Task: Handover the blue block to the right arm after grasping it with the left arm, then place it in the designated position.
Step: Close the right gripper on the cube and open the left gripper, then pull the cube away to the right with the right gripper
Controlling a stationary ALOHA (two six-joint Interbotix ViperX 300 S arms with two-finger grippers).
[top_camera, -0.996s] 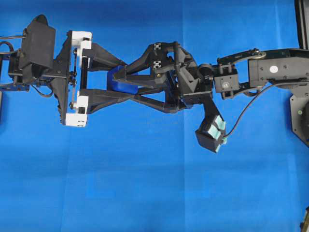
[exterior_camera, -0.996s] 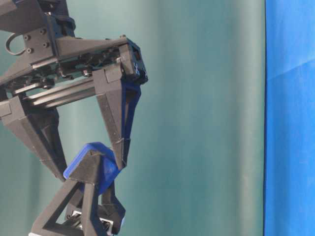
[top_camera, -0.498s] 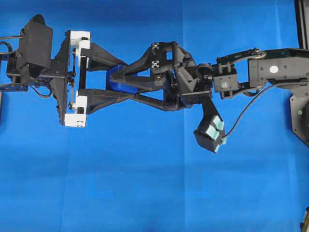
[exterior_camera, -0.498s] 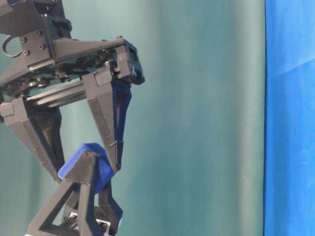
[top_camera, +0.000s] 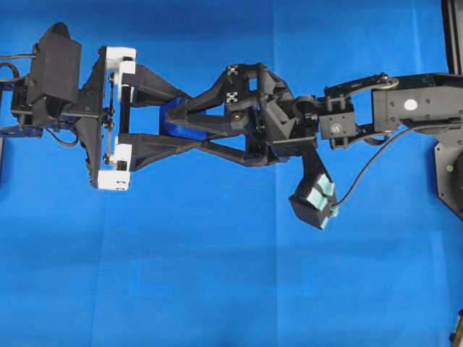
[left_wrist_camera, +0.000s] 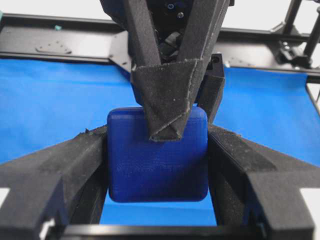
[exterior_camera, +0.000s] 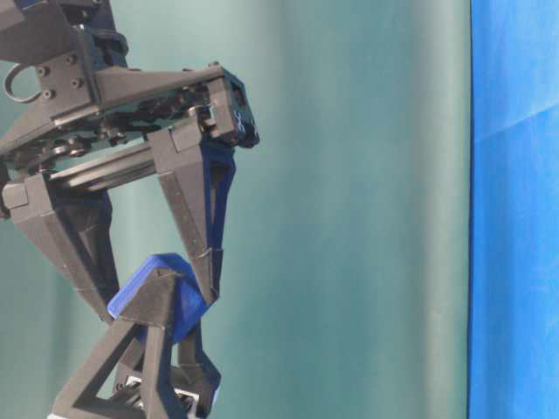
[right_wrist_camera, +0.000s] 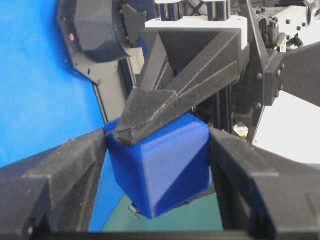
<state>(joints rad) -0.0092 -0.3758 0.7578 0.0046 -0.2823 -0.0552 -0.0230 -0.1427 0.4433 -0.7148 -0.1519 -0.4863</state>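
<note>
The blue block hangs above the cloth between both grippers. My left gripper, with white brackets, reaches in from the left and is shut on the block's two sides. Its fingers press flat against the block. My right gripper comes from the right, turned a quarter turn to the left one, and is shut on the block's other two faces. In the table-level view the block sits between the right arm's fingers from above and the left arm's from below.
Bright blue cloth covers the table under both arms. The right arm's camera housing with mint-green parts hangs below its wrist. A black stand is at the right edge. A green backdrop fills the table-level view.
The right gripper's fingers have closed inward onto the blue block. The left gripper kept its hold, and both arms stayed nearly in place.
</note>
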